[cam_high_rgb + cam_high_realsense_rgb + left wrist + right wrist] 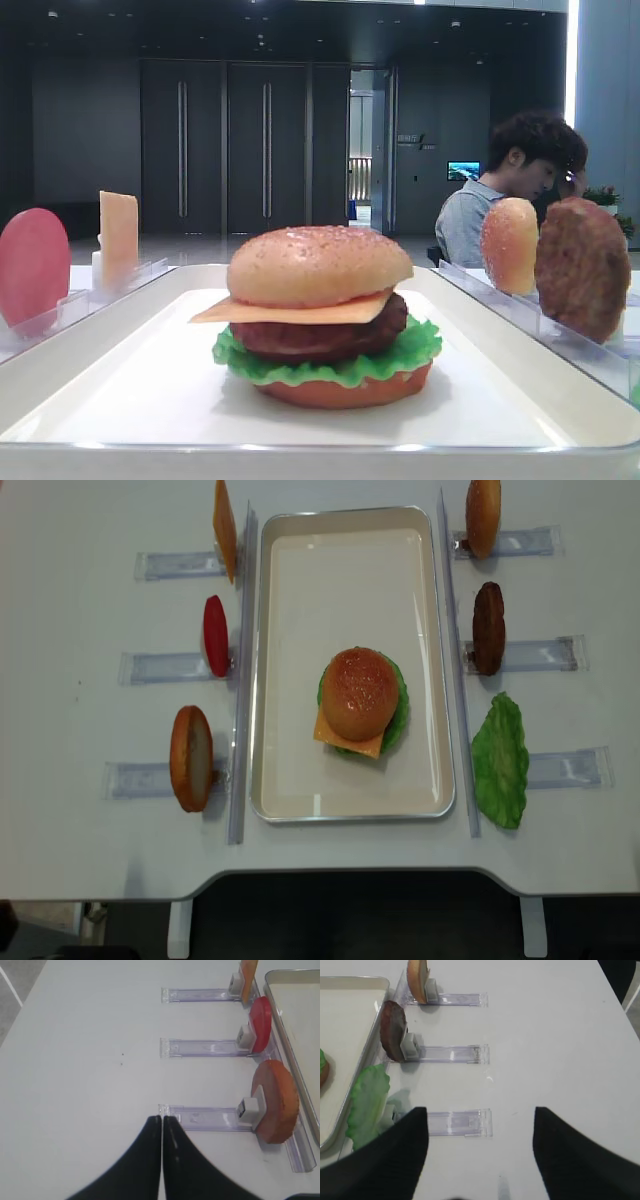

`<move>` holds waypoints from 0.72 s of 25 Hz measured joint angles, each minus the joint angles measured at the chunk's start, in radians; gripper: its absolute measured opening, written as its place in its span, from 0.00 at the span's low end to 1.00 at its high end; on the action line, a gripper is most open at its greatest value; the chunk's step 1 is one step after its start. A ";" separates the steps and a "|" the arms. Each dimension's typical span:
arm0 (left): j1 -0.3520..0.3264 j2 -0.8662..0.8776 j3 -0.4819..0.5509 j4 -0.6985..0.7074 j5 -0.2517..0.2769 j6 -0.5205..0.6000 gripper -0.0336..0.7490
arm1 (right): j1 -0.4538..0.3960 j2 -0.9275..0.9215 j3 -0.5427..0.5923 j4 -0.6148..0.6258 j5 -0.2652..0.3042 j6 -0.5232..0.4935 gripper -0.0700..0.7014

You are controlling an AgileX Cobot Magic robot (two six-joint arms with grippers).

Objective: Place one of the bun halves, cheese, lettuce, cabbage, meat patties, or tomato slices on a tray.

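A stacked burger, its bun half [359, 691] on top, sits mid-tray [300, 600], off to the inner side of both grippers. The left gripper [162, 1125] is pressed together, empty; the right gripper [481, 1120] is part open, empty.

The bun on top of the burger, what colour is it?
Golden-tan with tiny pale speckles: the bun shows best in the low exterior high view.

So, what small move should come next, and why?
Probably none beyond staying back: the burger already sits stacked on the tray, capped by the bun top. The left claw is shut and empty, the right claw open over bare table.
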 joint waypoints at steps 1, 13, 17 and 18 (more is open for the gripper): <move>0.000 0.000 0.000 0.000 0.000 0.000 0.04 | 0.000 0.000 0.000 0.000 0.000 0.000 0.65; 0.000 0.000 0.000 0.000 0.000 0.000 0.04 | 0.000 0.000 0.000 0.000 0.000 0.000 0.65; 0.000 0.000 0.000 0.000 0.000 0.000 0.04 | 0.000 0.000 0.000 0.000 0.000 0.000 0.65; 0.000 0.000 0.000 0.000 0.000 0.000 0.04 | 0.000 0.000 0.000 0.000 0.000 0.000 0.65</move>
